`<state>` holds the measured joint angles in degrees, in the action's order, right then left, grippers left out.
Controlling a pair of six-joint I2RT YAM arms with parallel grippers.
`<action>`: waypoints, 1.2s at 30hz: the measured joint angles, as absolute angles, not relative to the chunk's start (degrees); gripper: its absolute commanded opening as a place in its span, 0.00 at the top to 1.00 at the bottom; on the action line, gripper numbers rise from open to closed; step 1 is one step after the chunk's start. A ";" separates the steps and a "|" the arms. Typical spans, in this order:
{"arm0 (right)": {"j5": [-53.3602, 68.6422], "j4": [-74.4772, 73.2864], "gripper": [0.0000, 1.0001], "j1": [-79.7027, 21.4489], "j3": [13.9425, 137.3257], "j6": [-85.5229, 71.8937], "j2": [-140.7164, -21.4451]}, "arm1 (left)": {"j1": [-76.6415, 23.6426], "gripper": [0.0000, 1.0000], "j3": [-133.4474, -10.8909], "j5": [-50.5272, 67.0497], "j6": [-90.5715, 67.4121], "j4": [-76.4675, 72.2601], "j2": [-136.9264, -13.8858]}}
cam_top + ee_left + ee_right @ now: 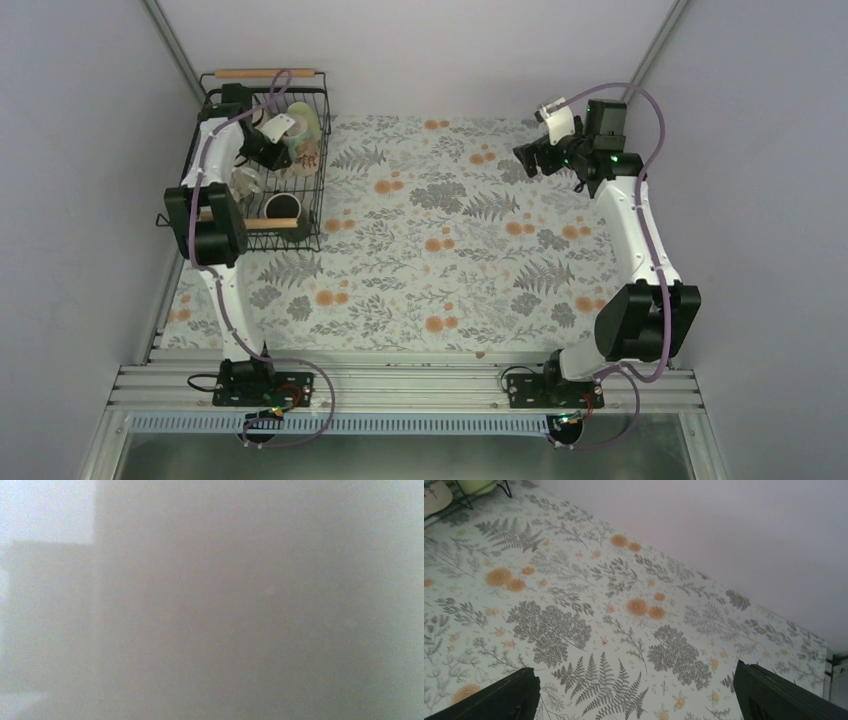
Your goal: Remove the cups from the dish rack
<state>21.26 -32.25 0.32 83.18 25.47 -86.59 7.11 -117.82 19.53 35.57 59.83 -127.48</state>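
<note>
Left claw (266, 142) low inside the dish rack (322, 170); right claw (530, 158) idle.
The rack sits far left on the table (450, 250), long axis running near to far. Cups (245, 182) are inside: a pale green one (305, 125) beside the claw, a dark one (282, 207) mouth-up. I cannot tell whether the left claw is pinching, since its camera shows only blur. Best to lift straight up, clear of the wires. The right claw is spread, holding nothing.

Floral-patterned table (450, 260), dish rack (318, 160) at far-left corner
</note>
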 measured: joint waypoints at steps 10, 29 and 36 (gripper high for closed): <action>30.96 -39.13 0.00 0.32 94.85 25.12 -88.58 | 6.57 0.98 -127.48 20.93 33.52 64.45 -116.62; 78.00 -27.64 0.00 0.01 98.70 10.59 -95.68 | -19.33 0.98 -108.03 31.75 16.69 29.85 -99.50; 85.73 -20.27 0.00 0.01 97.56 2.68 -102.24 | -23.07 0.98 -105.86 32.36 12.93 20.60 -100.73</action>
<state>85.73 -20.27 0.01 97.56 2.68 -102.24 -23.07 -105.86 32.36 12.93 20.60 -100.73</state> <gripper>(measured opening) 0.996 0.173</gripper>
